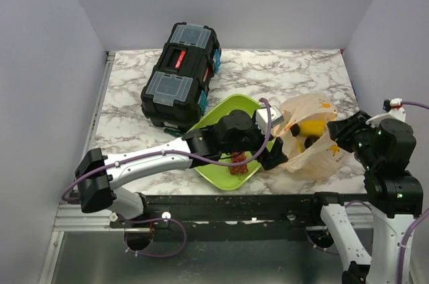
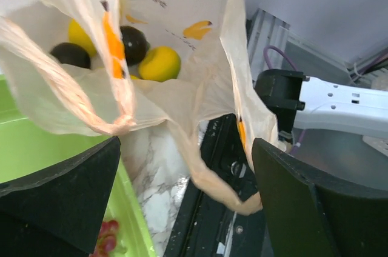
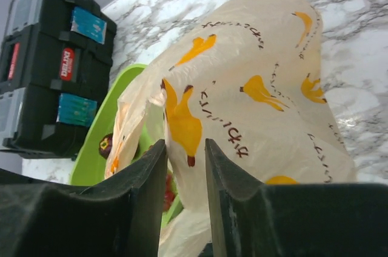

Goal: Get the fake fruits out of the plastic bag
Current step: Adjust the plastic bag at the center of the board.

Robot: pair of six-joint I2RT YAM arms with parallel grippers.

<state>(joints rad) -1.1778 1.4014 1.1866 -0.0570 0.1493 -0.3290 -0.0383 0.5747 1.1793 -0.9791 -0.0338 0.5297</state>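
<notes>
The peach-orange plastic bag (image 1: 315, 138) lies right of the green tray, its mouth facing left. Inside it are yellow fruits (image 2: 160, 63) and dark maroon ones (image 2: 133, 43); one yellow fruit also shows in the top view (image 1: 310, 126). My left gripper (image 2: 185, 148) is open wide at the bag's mouth (image 1: 280, 142), and a bag handle (image 2: 236, 199) hangs between its jaws. My right gripper (image 3: 183, 148) is slightly open and opening by the bag (image 3: 254, 99) at its right side (image 1: 337, 133). A red grape bunch (image 1: 236, 165) and a maroon fruit (image 3: 107, 145) lie on the tray.
The lime-green tray (image 1: 224, 113) sits under my left arm. A black toolbox (image 1: 181, 76) stands behind it at the back left. The table's black front rail (image 2: 212, 208) runs just below the bag. Walls close in left, right and back.
</notes>
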